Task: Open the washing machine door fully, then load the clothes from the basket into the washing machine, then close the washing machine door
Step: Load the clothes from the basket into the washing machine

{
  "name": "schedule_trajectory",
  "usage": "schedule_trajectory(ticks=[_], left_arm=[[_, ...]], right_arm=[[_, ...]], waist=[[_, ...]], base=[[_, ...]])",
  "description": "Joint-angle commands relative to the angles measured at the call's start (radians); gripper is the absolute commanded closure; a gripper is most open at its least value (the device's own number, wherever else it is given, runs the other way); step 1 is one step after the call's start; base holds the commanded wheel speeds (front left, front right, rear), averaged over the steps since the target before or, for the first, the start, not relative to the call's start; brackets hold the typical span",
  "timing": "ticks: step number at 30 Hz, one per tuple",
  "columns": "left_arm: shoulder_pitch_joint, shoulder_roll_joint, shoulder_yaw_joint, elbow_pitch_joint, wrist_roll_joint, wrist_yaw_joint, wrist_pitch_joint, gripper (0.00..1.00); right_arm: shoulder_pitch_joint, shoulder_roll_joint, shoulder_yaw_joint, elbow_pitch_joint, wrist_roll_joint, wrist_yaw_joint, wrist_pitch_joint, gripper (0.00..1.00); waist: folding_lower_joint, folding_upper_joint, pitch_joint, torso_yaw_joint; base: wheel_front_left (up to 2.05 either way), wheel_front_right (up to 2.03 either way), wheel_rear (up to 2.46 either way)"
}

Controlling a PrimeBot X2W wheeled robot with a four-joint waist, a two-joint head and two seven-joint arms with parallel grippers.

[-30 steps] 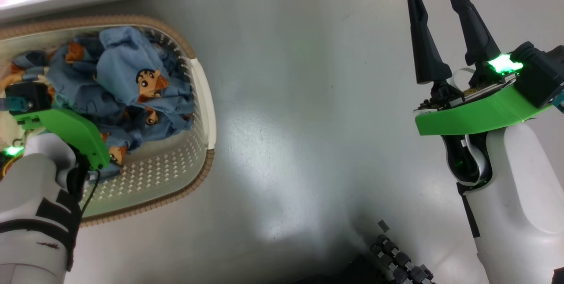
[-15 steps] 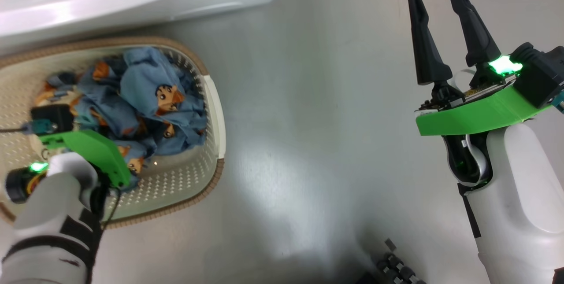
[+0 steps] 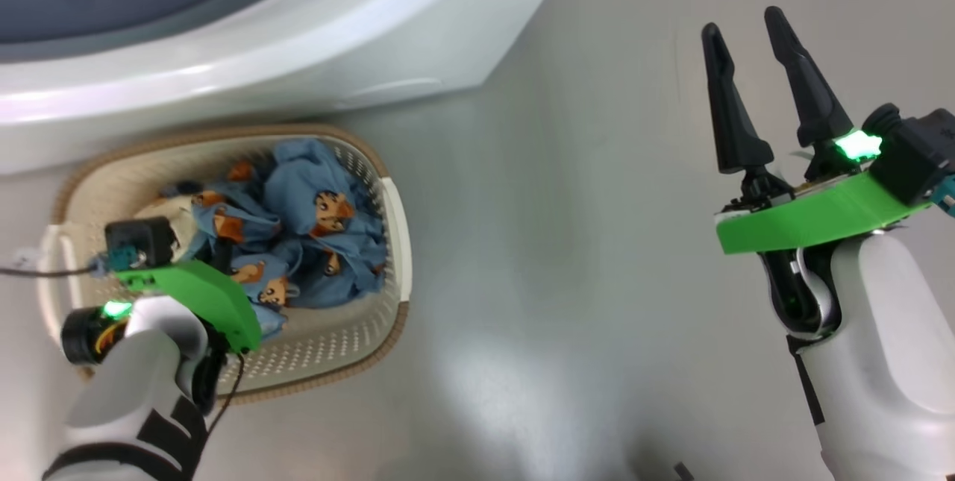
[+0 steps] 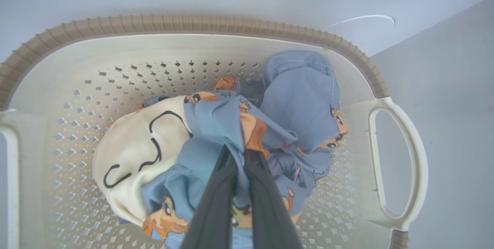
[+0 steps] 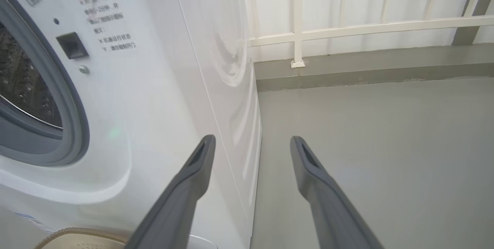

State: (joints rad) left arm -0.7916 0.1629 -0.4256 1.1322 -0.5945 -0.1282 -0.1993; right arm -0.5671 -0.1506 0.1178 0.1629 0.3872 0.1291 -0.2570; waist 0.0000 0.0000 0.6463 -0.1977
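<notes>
The cream perforated basket with a brown rim stands on the floor in front of the white washing machine. Light blue clothes printed with orange figures lie in it beside a cream cloth piece. My left gripper reaches down into the pile and is shut on a fold of the blue clothes. My right gripper hangs open over the bare floor at the right, holding nothing. The grey gasket and steel drum show; the door is out of view.
Grey floor lies between the basket and my right arm. A white railing and a low kerb run behind the machine's right side.
The head camera has tilted up, so the basket sits lower in view and more of the machine shows. My left gripper has closed on the blue clothes and lifted slightly.
</notes>
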Motion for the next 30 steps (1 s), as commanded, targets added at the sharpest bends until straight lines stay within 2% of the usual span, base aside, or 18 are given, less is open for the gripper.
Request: schedule_trajectory(ticks=[1,9,15,20,30], left_arm=[[0.039,0.033,0.004,-0.025,-0.014,-0.002,-0.019,1.0],[0.122,0.044,-0.059,-0.113,-0.082,-0.002,-0.055,1.0],[0.169,0.052,-0.07,-0.186,-0.088,-0.002,-0.062,1.0],[0.219,0.056,-0.034,-0.277,-0.062,-0.001,-0.062,1.0],[0.362,0.056,0.069,-0.507,0.014,0.031,-0.062,1.0]], right_arm=[[0.047,-0.003,0.01,-0.018,0.012,0.002,-0.005,0.0],[0.096,-0.014,0.014,0.006,0.014,0.002,-0.005,0.0],[0.137,-0.025,0.023,0.026,0.019,0.002,-0.005,0.0],[0.168,-0.034,0.025,0.04,0.022,0.002,-0.005,0.0],[0.236,-0.037,0.025,0.059,0.028,0.002,-0.005,0.0]], waist=[[0.0,0.0,-0.058,0.034],[0.0,0.0,-0.187,0.071],[0.0,0.0,-0.266,0.097],[0.0,0.0,-0.325,0.115],[0.0,0.0,-0.439,0.137]], base=[[0.0,0.0,0.0],[0.0,0.0,0.0],[0.0,0.0,0.0],[0.0,0.0,0.0],[0.0,0.0,0.0]])
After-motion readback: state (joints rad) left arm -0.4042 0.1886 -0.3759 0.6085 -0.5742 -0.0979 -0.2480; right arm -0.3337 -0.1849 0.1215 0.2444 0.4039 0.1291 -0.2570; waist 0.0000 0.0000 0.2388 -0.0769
